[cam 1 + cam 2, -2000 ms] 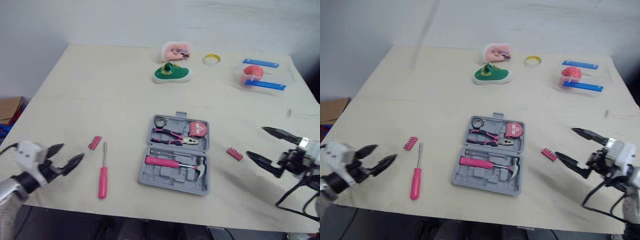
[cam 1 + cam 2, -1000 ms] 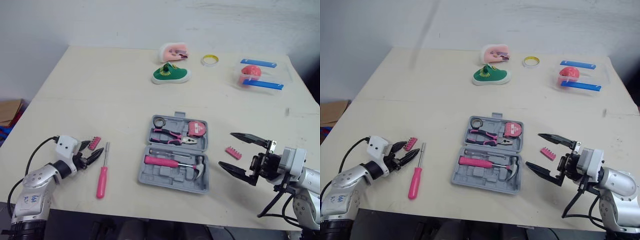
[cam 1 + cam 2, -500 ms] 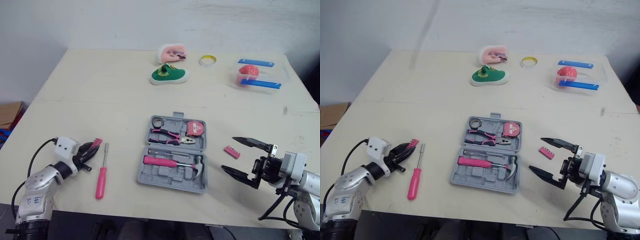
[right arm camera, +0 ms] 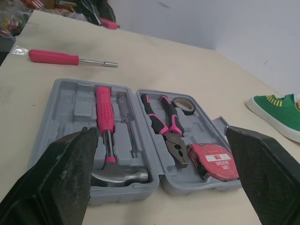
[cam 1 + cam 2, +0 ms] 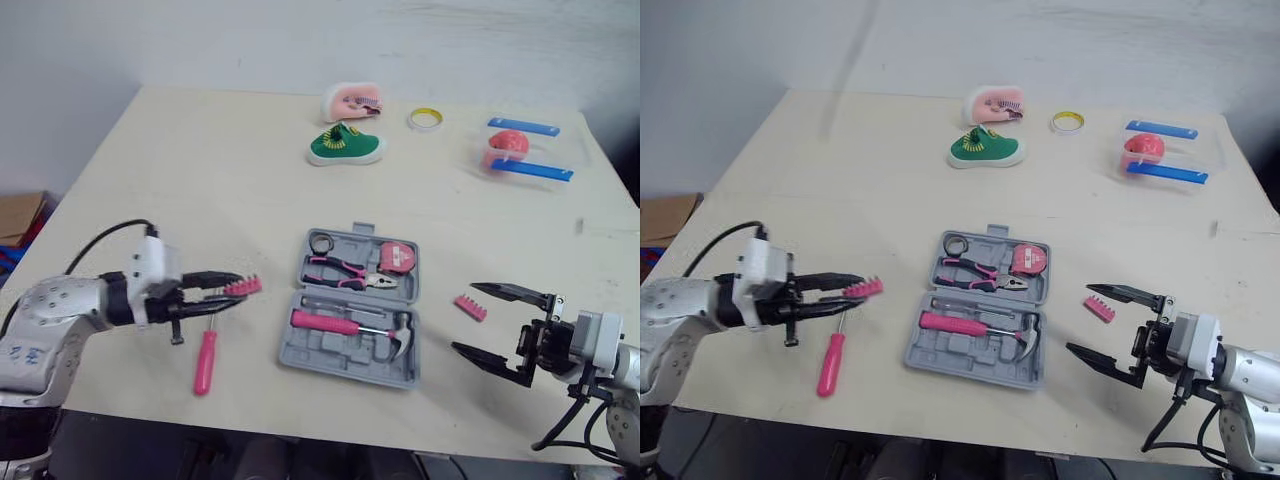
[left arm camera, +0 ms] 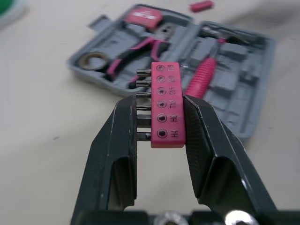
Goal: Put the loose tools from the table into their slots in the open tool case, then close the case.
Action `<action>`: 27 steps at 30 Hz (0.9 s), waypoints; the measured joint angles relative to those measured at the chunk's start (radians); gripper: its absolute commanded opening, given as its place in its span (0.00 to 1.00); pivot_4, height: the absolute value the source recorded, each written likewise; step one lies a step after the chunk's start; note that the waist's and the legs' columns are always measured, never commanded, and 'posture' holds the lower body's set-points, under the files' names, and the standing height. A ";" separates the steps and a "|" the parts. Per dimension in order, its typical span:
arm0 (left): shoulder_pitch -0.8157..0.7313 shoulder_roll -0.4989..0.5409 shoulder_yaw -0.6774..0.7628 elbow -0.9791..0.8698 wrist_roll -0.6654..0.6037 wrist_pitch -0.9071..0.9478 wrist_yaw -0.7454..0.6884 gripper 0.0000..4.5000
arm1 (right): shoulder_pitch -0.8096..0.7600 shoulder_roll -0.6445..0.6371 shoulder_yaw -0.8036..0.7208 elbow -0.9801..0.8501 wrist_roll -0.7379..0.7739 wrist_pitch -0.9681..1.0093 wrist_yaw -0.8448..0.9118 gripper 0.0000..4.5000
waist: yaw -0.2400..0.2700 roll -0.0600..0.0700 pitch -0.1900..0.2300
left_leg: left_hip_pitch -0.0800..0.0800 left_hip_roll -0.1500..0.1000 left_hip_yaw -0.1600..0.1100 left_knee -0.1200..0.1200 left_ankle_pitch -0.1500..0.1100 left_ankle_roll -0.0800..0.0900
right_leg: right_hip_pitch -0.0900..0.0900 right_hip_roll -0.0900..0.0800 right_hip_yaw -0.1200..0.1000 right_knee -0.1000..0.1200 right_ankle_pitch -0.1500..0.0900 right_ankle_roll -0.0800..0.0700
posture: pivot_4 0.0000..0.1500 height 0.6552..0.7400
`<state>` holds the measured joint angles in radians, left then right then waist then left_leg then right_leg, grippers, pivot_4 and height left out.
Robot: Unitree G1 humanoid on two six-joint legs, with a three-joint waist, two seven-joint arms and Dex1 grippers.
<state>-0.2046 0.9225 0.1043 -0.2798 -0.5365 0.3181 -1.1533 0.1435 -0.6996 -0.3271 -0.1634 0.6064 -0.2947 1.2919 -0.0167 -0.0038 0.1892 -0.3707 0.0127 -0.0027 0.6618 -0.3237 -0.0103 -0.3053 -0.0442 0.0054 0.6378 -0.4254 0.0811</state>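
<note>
Lifted off the counter (image 5: 200, 180) since a moment ago, the pink bit holder (image 6: 167, 105) is pinched between the two fingers of the left hand (image 5: 236, 289) and held in the air. Just ahead of that hand lies the open tool case (image 5: 320, 350); beneath it rests the pink screwdriver (image 5: 205, 360). The right hand (image 5: 465, 318) gapes wide and empty, with a second bit holder (image 5: 470, 307) lying near its fingertips.
</note>
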 measured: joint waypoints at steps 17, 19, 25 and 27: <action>-0.238 -0.022 -0.406 -0.140 0.307 0.242 0.066 0.16 | 0.082 0.001 -0.002 -0.085 -0.014 0.015 -0.045 1.00 | -0.007 0.001 0.002 | -0.001 0.000 0.001 0.001 0.000 0.001 | 0.000 0.001 0.002 0.000 0.000 0.000 | 1.00 1.00; -0.247 -0.035 -0.419 -0.140 0.317 0.250 0.073 0.16 | 0.087 0.001 -0.002 -0.092 -0.015 0.015 -0.052 1.00 | -0.006 0.001 0.002 | -0.001 0.000 0.001 0.001 -0.001 0.001 | 0.000 0.001 0.001 0.001 0.000 0.000 | 1.00 1.00; -0.263 -0.055 -0.484 -0.148 0.360 0.259 0.062 0.16 | 0.102 0.002 -0.002 -0.104 -0.020 0.015 -0.062 1.00 | -0.006 0.000 0.002 | -0.001 0.000 0.001 0.001 0.000 0.001 | 0.000 0.001 0.002 0.001 0.000 0.000 | 1.00 1.00; -0.264 -0.055 -0.490 -0.149 0.376 0.264 0.058 0.16 | 0.106 0.002 -0.002 -0.106 -0.022 0.017 -0.064 1.00 | -0.007 0.001 0.002 | 0.000 0.000 0.001 0.001 0.000 0.001 | 0.000 0.001 0.002 0.001 0.000 0.000 | 1.00 1.00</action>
<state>-0.4689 0.8678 -0.3854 -0.4284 -0.1605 0.5818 -1.0953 0.2491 -0.6981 -0.3291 -0.2691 0.5847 -0.2778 1.2278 -0.0241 -0.0033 0.1908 -0.3711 0.0126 -0.0015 0.6630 -0.3242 -0.0094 -0.3055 -0.0432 0.0072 0.6391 -0.4254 0.0812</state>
